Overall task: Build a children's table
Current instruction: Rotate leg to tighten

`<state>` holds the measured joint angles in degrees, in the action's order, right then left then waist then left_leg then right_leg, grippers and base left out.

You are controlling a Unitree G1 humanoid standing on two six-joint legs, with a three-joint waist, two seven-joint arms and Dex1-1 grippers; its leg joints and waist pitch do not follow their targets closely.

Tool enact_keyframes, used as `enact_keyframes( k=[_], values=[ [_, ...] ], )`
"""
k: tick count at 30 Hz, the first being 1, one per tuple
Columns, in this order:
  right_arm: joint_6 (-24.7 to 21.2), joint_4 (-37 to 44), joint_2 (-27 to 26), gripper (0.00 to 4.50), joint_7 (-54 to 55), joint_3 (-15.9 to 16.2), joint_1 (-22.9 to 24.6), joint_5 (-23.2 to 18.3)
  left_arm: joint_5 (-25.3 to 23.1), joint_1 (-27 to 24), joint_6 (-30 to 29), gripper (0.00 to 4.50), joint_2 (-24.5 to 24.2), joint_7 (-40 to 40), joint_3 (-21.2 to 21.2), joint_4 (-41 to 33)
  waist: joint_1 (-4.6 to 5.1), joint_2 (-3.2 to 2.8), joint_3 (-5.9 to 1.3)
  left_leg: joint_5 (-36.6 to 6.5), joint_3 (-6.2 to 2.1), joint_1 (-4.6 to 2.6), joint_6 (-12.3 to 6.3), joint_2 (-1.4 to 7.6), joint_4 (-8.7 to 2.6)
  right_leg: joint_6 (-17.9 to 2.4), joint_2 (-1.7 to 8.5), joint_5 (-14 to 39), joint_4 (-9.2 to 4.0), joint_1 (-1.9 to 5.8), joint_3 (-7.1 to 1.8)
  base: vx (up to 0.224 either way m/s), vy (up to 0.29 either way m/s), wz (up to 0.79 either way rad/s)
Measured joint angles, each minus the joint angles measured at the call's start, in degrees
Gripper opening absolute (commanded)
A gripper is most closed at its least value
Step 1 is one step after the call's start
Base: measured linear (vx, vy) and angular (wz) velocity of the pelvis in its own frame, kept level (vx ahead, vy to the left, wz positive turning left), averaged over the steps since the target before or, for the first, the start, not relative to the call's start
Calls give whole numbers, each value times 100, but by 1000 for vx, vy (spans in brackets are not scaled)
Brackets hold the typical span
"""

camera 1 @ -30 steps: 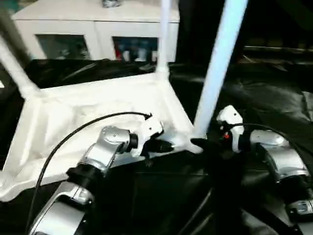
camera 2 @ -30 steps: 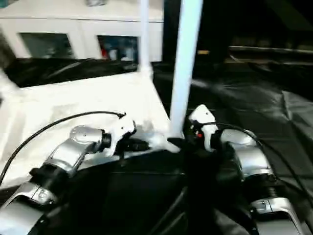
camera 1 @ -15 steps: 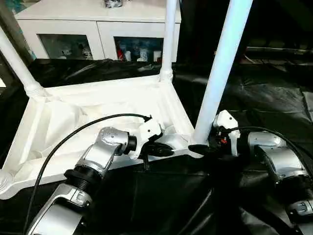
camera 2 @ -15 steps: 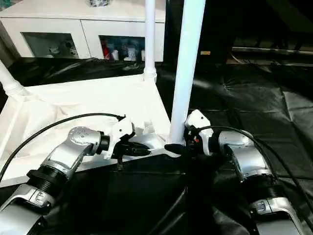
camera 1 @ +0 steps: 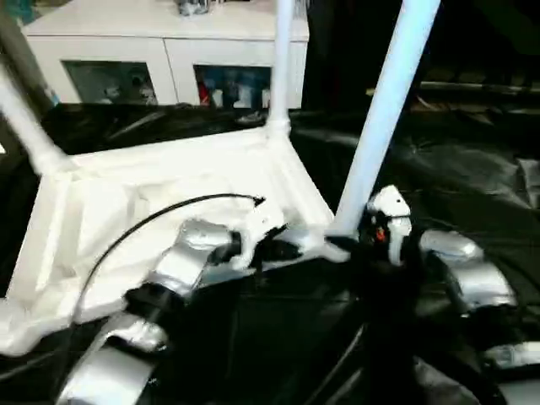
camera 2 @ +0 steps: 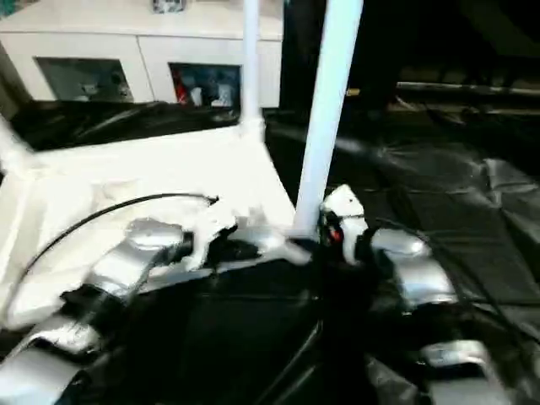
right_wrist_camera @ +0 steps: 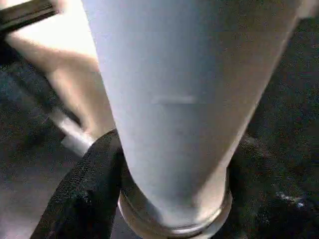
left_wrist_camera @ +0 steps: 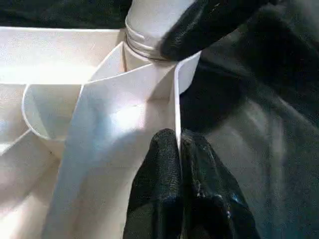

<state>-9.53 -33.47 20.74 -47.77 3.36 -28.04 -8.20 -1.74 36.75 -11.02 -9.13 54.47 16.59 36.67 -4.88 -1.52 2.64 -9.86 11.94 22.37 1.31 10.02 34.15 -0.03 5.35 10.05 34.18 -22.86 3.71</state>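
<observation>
- The left claw (left_wrist_camera: 179, 164) pinches the thin rim of the upturned table top (camera 1: 152, 186), just beside the nearest corner socket (left_wrist_camera: 164, 64).
- The right claw (right_wrist_camera: 169, 189) clasps the base of the leg (camera 1: 380, 118) standing in that socket, apparently seating it.
- Beyond that socket, two more legs (camera 1: 281, 51) stand fitted; the fourth corner socket (camera 1: 17, 321) looks filled too.
- The white cabinet (camera 1: 169, 51) stands farthest back.

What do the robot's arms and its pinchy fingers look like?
Both arms are shiny silver metal tubes with black rings at the joints. Each wrist wears a white plastic block; the right one shows a spot of red. A thin black cable loops over the left arm. The left gripper and right gripper each have two fat, rounded black fingers, like mittens.
</observation>
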Motion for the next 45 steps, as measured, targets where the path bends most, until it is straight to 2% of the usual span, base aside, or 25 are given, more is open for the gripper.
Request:
enact_keyframes(
  k=[6,8,13,15,18,19,21,23,29,32,35,39,45],
  values=[
    [-123,-280,-862,265,2243,-513,-212,172,-171,359,-287,0,787,-1409,-142,559,22,-7,-1,0,0,-16,1,-5,-2,11,0,6,-6,14,-7,0,0,0],
    [-111,-386,-1034,265,2750,-552,-312,245,-236,394,-307,0,1006,-1751,-160,647,15,-14,-5,-1,0,-16,1,-7,-3,25,2,15,-10,18,-7,0,0,0],
    [-55,-441,-1172,265,3096,-578,-351,362,-265,411,-305,0,1078,-1895,-170,701,5,-33,-17,-1,0,-21,1,-8,-12,28,2,16,-11,21,-6,0,0,0],
    [-14,-449,-1190,320,3119,-590,-351,362,-313,411,-262,0,1077,-1906,-156,707,6,-33,-17,-1,-1,-21,1,-8,-13,28,2,16,-11,20,-5,0,0,0],
    [26,-461,-1214,344,3083,-597,-351,356,-361,423,-159,0,1047,-1905,-125,744,7,-32,-16,-1,0,-20,1,-8,-16,29,2,17,-12,18,-5,0,0,0],
    [33,-461,-1206,344,3043,-597,-351,356,-363,428,-135,0,1029,-1900,-108,752,8,-32,-16,-1,-1,-20,1,-8,-17,30,2,17,-12,17,-5,0,0,0],
    [31,-442,-1073,375,2746,-549,-344,353,-364,432,-70,0,944,-1846,-98,759,17,-29,-13,-1,-1,-18,1,-8,-21,30,2,17,-12,13,-4,0,0,0],
    [0,-328,-933,378,2366,-501,-299,324,-360,433,-6,0,846,-1789,-98,767,36,-29,-13,-1,0,-17,1,-8,-31,31,1,16,-11,5,-3,0,0,0],
    [-9,468,36,378,582,10,16,240,-296,433,325,0,376,-1146,-106,810,50,-21,-4,0,-9,-14,2,-2,-52,33,-5,14,-7,-4,10,0,0,0],
    [-3,676,427,378,-302,218,176,157,-164,416,518,0,49,-474,-105,804,43,-21,-3,0,-10,-9,2,-1,-49,5,-5,-3,-8,-8,11,0,0,0],
    [9,692,573,378,-646,278,185,157,-19,318,528,0,-224,115,-94,626,20,-21,-4,1,-9,5,1,-1,-39,4,-5,-3,-10,-17,10,0,0,0],
    [4,744,662,378,-928,361,187,110,158,165,521,0,-493,944,-21,337,-62,-21,-3,2,-7,35,-11,-1,-27,5,-2,7,-13,-33,10,0,0,0],
    [4,786,664,378,-1212,436,194,90,239,99,492,0,-622,1288,8,231,-103,-21,-3,-2,-6,47,-4,0,-13,4,0,6,-5,-40,10,0,0,0]
  ],
)
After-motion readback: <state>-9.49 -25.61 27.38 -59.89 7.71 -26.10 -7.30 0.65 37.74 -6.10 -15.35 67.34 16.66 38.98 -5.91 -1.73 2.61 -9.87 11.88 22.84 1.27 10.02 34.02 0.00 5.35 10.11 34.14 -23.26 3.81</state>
